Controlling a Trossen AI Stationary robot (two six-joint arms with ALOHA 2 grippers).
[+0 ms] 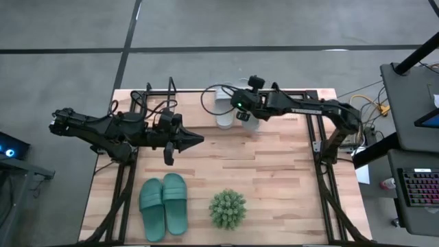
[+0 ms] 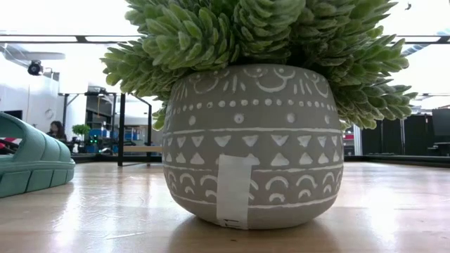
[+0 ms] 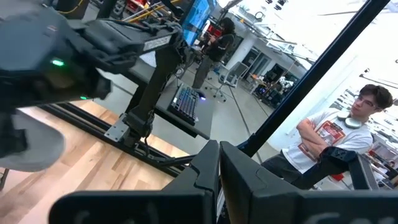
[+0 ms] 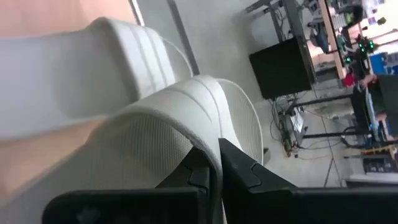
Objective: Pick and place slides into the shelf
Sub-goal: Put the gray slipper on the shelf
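Right hand [image 4: 214,163] clamped on pale grey slide's strap [image 4: 155,124], left hand [image 1: 195,138] closed, empty, mid-table

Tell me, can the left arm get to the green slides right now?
Probably yes. The teal slides lie side by side on open table just in front of the left gripper, which is shut and empty. Only the plant stands beside them, not in between.

A pale, butcher-block wood grain was shown by the worktop [image 1: 274,171]. A teal green pair of slides [image 1: 163,204] was seen beside a spiky green plant [image 1: 228,208], whose pot [image 2: 254,144] was grey and patterned in white triangles, dots and arcs. The other slides [image 4: 155,112] were pale grey, perhaps nearer white. Both arms were dark; the shelf [image 1: 154,99] wire was black.
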